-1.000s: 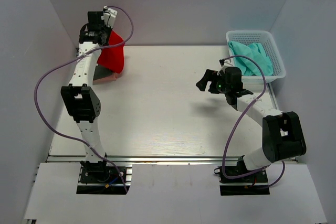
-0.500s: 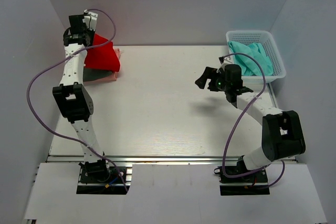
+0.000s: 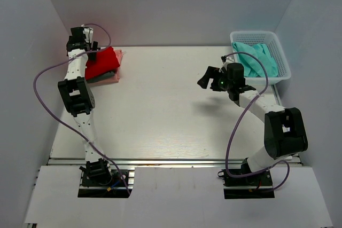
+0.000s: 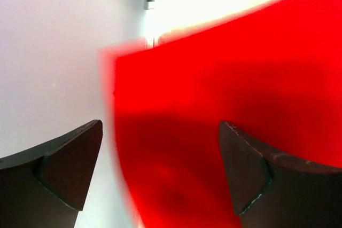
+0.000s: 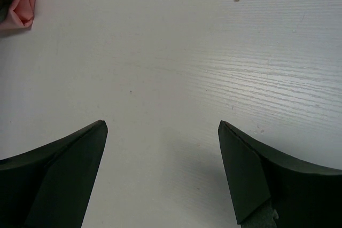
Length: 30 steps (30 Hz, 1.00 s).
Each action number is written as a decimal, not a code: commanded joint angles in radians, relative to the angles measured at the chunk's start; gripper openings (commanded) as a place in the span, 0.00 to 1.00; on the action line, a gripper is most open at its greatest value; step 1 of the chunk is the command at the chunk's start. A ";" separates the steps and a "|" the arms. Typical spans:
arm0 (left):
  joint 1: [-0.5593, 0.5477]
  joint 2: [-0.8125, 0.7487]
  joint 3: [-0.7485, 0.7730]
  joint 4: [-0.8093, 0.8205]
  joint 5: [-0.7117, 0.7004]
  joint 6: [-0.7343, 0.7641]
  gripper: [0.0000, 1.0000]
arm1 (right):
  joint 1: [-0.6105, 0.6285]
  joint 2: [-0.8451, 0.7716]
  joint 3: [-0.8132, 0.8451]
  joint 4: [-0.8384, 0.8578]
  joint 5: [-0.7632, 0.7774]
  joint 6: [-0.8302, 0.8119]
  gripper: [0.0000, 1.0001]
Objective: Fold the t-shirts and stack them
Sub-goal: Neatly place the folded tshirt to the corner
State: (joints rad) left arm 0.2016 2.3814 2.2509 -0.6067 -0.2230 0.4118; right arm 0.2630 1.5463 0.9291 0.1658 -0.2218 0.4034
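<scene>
Left claw [image 4: 160,129] spread wide over blurred bright red fabric t-shirt [image 3: 102,61], far-left corner of white surface [image 3: 171,110]; dark grey shirt [image 3: 94,78], salmon pink shirt [image 3: 113,76] mostly hidden beneath. Right claw [image 5: 163,126] wide, empty.

White table [image 3: 160,116], pale grey walls [image 3: 176,9]

Bright red t-shirt [image 3: 102,61], white lattice basket [image 3: 256,34]

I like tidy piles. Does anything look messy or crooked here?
A little. The red shirt sits crooked on its pile in the far left corner, so the pink shirt and a grey shirt peek out beneath it. The teal cloth in the white basket is crumpled, not folded.
</scene>
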 commanded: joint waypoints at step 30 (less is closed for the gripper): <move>-0.057 -0.235 -0.474 0.231 0.922 -0.410 0.10 | 0.002 -0.032 -0.036 0.035 -0.080 -0.006 0.90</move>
State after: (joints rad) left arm 0.1432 2.1662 1.8473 -0.4328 0.5739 0.0486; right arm 0.2638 1.5150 0.8860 0.1802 -0.2913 0.4072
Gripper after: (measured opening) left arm 0.116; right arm 0.900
